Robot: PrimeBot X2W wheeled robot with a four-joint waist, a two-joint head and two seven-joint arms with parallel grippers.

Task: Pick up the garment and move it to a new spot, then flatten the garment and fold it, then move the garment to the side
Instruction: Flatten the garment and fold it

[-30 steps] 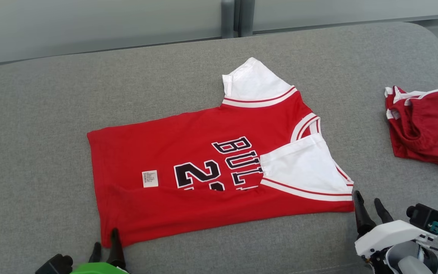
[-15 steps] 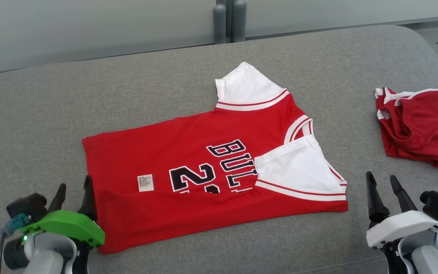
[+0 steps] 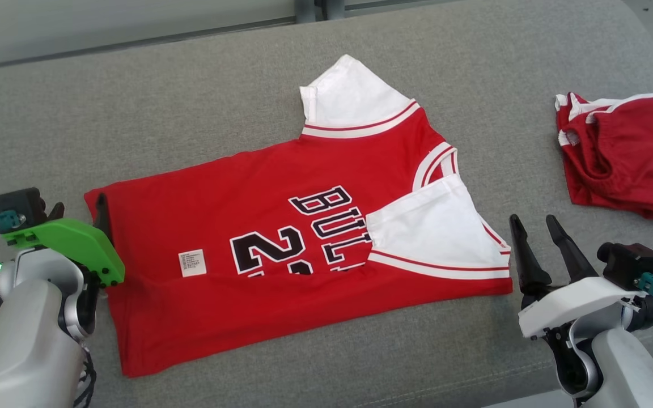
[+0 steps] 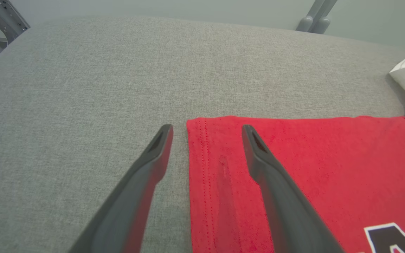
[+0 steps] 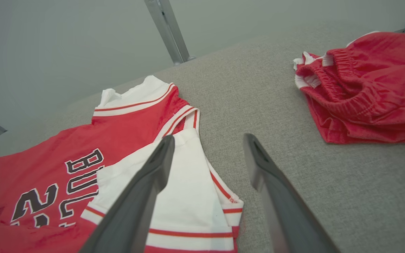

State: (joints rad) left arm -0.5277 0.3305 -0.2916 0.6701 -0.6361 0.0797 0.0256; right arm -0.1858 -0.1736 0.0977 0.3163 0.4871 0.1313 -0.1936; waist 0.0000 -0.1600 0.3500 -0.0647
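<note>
cushion [image 3: 190,85]: grey; jersey [image 3: 202,198] flat mid-cushion, print part-hidden by fold and sleeve [image 3: 434,226].
shorts [image 3: 627,158]: red, right side, cut off by frame.
left gripper [image 4: 206,129]: spread, empty, 2 fingers straddle hem corner [image 4: 195,126]; contact unclear.
right gripper [image 3: 531,221]: spread, empty, beside sleeve.

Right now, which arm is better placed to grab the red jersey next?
Probably the left. The open left gripper straddles the hem corner of the jersey, one finger over cloth, one over the grey cushion. The open right gripper stands off the jersey, beside its white sleeve.
</note>
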